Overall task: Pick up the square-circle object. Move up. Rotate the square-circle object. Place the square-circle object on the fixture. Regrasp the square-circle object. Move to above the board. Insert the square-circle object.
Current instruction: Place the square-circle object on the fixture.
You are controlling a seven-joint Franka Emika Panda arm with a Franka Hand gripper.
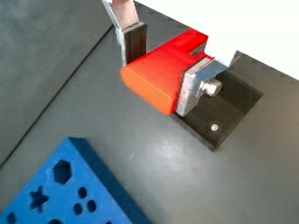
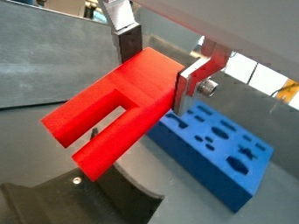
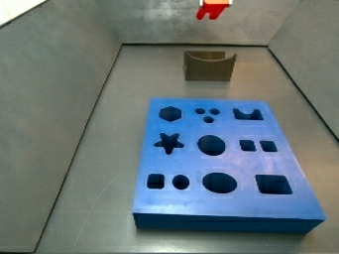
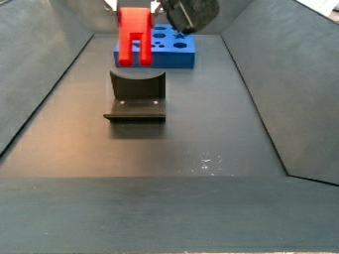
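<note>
The square-circle object (image 2: 117,114) is a bright red block with two prongs, held in the air by my gripper (image 2: 158,70), which is shut on its solid end. In a wrist view the gripper (image 1: 162,74) clamps the red block (image 1: 158,74) over the dark fixture (image 1: 225,109). In a side view the square-circle object (image 4: 133,35) hangs prongs down just above the fixture (image 4: 137,94), with the gripper (image 4: 185,15) beside it. Another side view shows only a bit of the red block (image 3: 212,10) at the top edge, above the olive fixture (image 3: 208,64). The blue board (image 3: 225,164) lies flat on the floor.
Grey walls slope up round the floor in both side views. The board (image 4: 172,45) lies behind the fixture in a side view and shows in both wrist views (image 1: 70,188) (image 2: 216,144). The fixture's base plate (image 2: 93,197) sits below the prongs.
</note>
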